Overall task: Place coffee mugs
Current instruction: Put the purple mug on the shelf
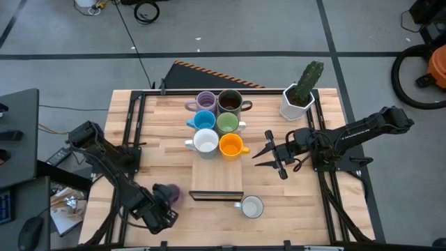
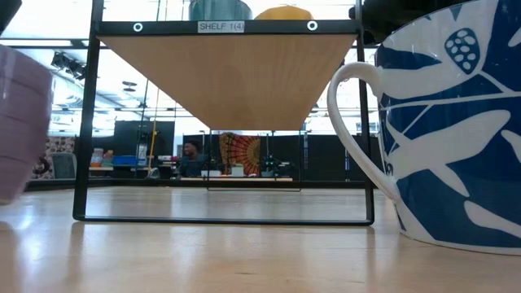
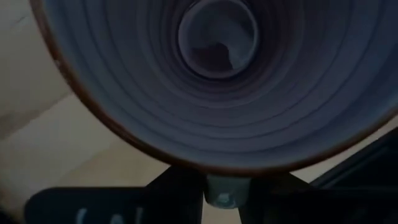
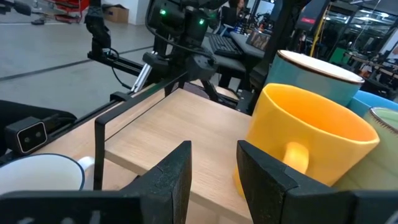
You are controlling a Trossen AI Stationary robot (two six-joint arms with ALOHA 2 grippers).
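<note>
Purple mug (image 1: 167, 192) apparently in left hand (image 1: 162, 209).

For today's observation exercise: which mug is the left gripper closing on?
The purple mug at the table's front-left edge, alone at the left gripper, far from the shelf-top cluster.

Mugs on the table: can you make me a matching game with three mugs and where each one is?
Things:
1. orange mug
2. purple mug
3. white mug with blue leaves

Places:
A. alone on the bare table, in front of the shelf
B. at the left gripper, near the table's front left
C. on the shelf, front row, beside a white mug

Pairs: 1-C, 2-B, 3-A
</note>
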